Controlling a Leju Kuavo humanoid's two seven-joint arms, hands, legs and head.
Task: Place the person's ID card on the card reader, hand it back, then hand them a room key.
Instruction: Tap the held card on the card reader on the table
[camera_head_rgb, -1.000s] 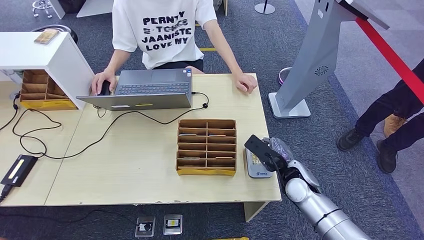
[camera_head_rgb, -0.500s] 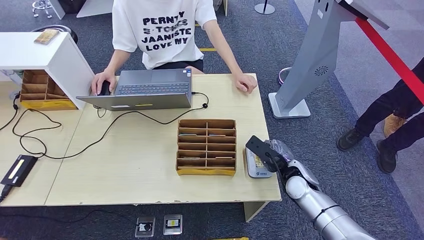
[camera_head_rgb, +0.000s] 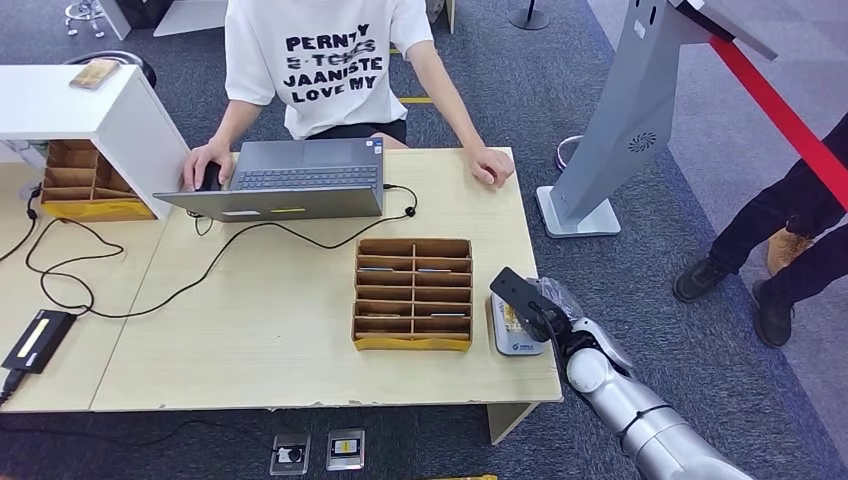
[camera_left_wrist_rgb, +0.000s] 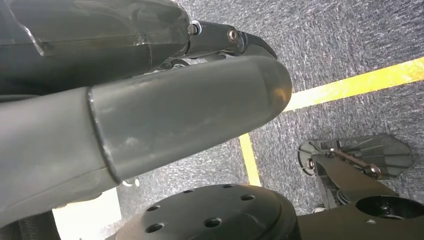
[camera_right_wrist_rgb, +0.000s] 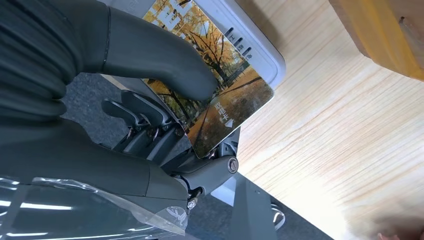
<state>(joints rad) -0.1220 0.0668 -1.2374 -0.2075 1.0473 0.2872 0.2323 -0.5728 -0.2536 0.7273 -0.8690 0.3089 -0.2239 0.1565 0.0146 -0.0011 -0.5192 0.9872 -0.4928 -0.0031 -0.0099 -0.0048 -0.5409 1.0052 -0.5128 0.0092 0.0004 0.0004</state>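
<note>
We pinch autumn-tree-printed ID card (camera_right_wrist_rgb: 215, 102) between right hand (camera_head_rgb: 535, 305) thumb and fingers, just above white flat card reader (camera_head_rgb: 512, 342). Card's long axis points away from palm. Left hand (camera_left_wrist_rgb: 150, 115) finger state: fully open.

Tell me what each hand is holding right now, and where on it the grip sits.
The right hand pinches the card over the card reader, thumb on its picture face, fingers beneath, near one end. The left hand hangs above the floor, nothing visible in it.
</note>
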